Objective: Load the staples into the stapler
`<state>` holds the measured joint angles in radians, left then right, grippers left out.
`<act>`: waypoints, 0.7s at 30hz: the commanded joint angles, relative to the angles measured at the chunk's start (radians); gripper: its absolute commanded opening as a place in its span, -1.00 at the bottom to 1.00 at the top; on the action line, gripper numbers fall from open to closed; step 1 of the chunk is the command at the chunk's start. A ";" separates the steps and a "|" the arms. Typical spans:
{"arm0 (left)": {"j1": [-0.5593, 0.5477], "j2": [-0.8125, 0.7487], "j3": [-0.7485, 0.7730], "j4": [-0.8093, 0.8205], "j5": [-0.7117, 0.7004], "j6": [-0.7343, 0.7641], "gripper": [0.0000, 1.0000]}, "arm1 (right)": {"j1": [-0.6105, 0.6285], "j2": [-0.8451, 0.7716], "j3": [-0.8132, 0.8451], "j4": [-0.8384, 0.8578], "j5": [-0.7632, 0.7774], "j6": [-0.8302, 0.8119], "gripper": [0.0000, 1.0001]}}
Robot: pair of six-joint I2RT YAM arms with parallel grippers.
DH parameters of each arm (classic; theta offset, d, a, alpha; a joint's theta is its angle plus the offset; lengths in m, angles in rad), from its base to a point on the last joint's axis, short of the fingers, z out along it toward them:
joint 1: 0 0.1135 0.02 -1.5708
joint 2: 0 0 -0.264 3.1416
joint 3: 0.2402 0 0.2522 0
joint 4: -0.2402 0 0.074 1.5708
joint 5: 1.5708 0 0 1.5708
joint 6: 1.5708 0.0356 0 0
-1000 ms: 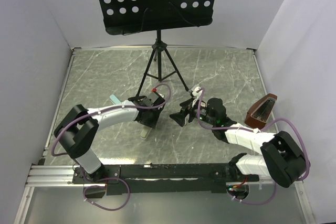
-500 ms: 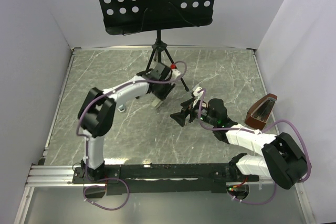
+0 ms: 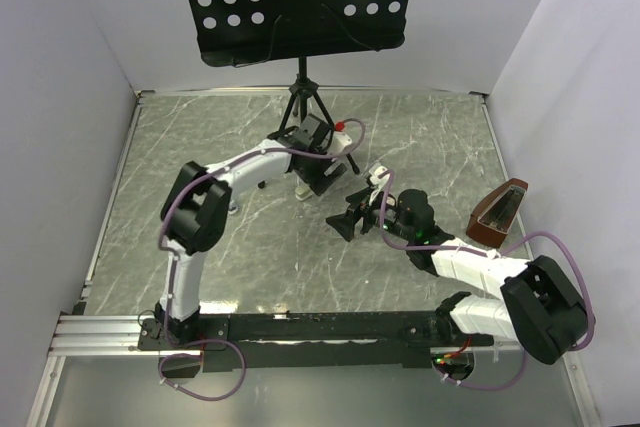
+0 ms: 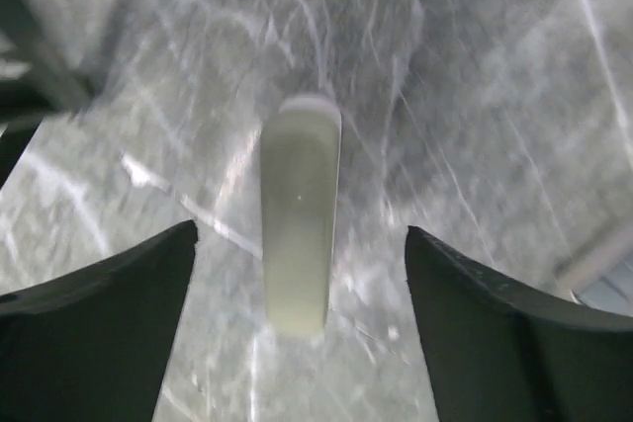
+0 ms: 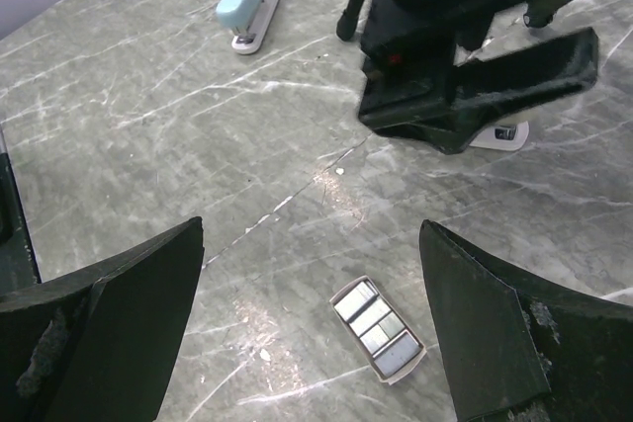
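Left gripper (image 4: 299, 232), right gripper (image 5: 312, 227): jaws spread, empty. Staples (image 5: 379, 327) in box (image 5: 337, 295) look light, brittle, slick; pinch long edges mid-length.

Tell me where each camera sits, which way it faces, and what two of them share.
Top external: above and behind the bases, looking down on the marble table; both arms, left gripper and right gripper show.
Left wrist: on the left arm, facing down at a pale stapler between its own fingers.
Right wrist: on the right arm, looking across the table at the staple box and a light blue stapler, its own fingers framing.
Shared: top and right wrist views both show the left gripper.
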<state>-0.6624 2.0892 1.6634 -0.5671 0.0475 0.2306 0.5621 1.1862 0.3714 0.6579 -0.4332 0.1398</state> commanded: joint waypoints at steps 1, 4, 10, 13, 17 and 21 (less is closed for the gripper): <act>0.000 -0.240 -0.072 0.065 -0.021 -0.088 0.92 | -0.005 -0.045 -0.015 0.045 0.014 -0.008 0.92; 0.000 -0.364 -0.171 0.084 -0.076 -0.172 0.99 | -0.007 -0.060 -0.025 0.055 0.021 -0.009 0.92; 0.046 -0.617 -0.473 0.090 -0.311 -0.488 0.99 | -0.007 -0.066 -0.031 0.059 0.028 -0.008 0.92; 0.111 -0.737 -0.609 0.078 -0.318 -0.634 0.99 | -0.007 -0.059 -0.026 0.060 0.025 -0.005 0.92; 0.150 -0.850 -0.754 0.052 -0.435 -0.764 0.99 | -0.008 -0.048 -0.023 0.062 0.017 -0.003 0.92; 0.219 -0.851 -0.781 0.055 -0.509 -0.789 0.99 | -0.008 -0.043 -0.022 0.062 0.014 -0.002 0.92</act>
<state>-0.4908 1.2572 0.8822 -0.5301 -0.3305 -0.4454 0.5621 1.1427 0.3401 0.6678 -0.4103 0.1398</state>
